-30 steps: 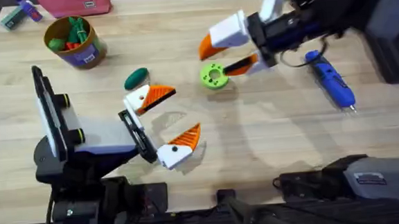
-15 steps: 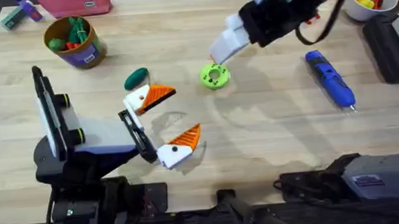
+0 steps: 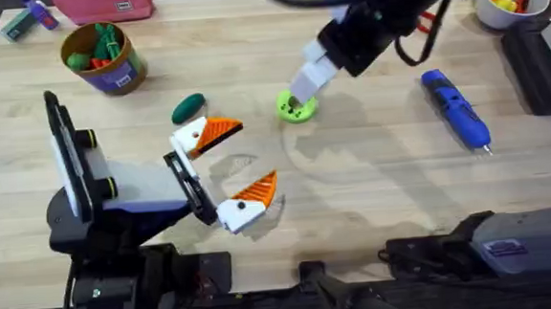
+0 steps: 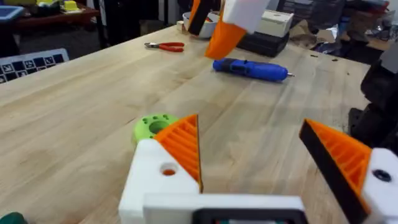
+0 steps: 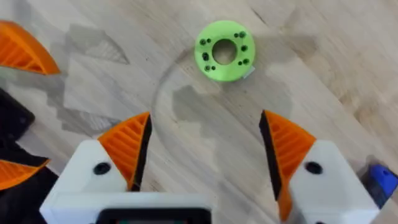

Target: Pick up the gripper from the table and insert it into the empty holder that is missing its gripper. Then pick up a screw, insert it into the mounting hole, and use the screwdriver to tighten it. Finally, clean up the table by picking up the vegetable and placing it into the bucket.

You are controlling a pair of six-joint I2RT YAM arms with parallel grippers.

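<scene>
Overhead
Screwdriver [image 3: 456, 108]: lies at 3 o'clock on the counter [image 3: 374, 196], tip toward the near edge.
Right gripper [image 3: 298, 94]: hangs over the green disc [image 3: 297, 106] just past centre; I cannot tell the finger spread from above.
Left gripper [image 3: 229, 169]: at 7 o'clock, fingers spread wide, nothing between them.
Vegetable [image 3: 187, 107]: on the counter at 10 o'clock, near the left gripper's far finger.
Bucket [image 3: 103, 57]: at 11 o'clock, toy vegetables inside.

Left wrist
Left gripper [image 4: 267, 146]: orange fingers [image 4: 184, 146] wide apart, empty.
Green disc [image 4: 153, 127]: on the counter just beyond one finger.
Screwdriver [image 4: 250, 68]: flat on the counter farther off, red pliers [image 4: 165, 46] beyond it.

Right wrist
Right gripper [image 5: 205, 149]: fingers [image 5: 130, 146] wide open, holding nothing.
Green disc [image 5: 224, 50]: on the counter ahead of the gap.
</scene>
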